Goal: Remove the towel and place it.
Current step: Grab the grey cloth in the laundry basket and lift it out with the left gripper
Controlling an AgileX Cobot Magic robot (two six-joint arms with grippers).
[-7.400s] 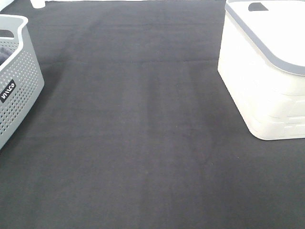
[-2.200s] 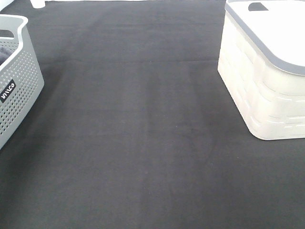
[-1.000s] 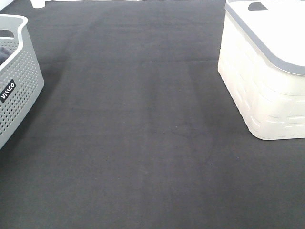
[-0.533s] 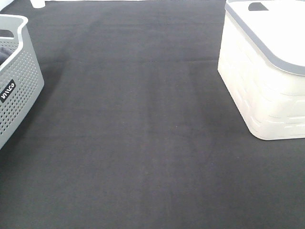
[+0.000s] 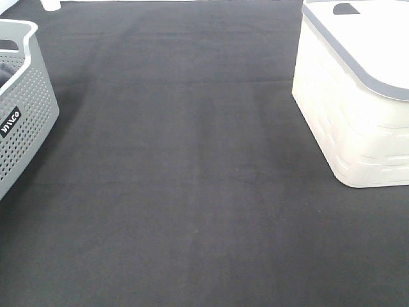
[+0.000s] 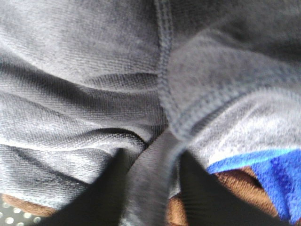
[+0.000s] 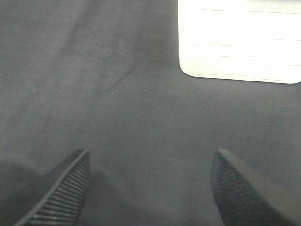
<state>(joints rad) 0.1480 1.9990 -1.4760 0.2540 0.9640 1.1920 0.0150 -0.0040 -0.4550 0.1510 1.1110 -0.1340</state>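
Note:
The grey-lavender towel (image 6: 94, 80) fills the left wrist view, crumpled, with its stitched hem (image 6: 164, 70) running across it. My left gripper (image 6: 153, 188) is down in the towel; its two dark fingers stand on either side of a raised fold of the cloth and pinch it. A blue cloth (image 6: 263, 174) and a brown cloth (image 6: 230, 183) lie under the towel. My right gripper (image 7: 150, 188) is open and empty, hovering over the black table covering (image 7: 117, 94). Neither gripper shows in the exterior high view.
A grey perforated basket (image 5: 25, 109) stands at the left edge with a bit of dark cloth inside. A white lidded basket (image 5: 358, 96) stands at the right, also in the right wrist view (image 7: 240, 42). The black covering (image 5: 185, 179) spans the table between them.

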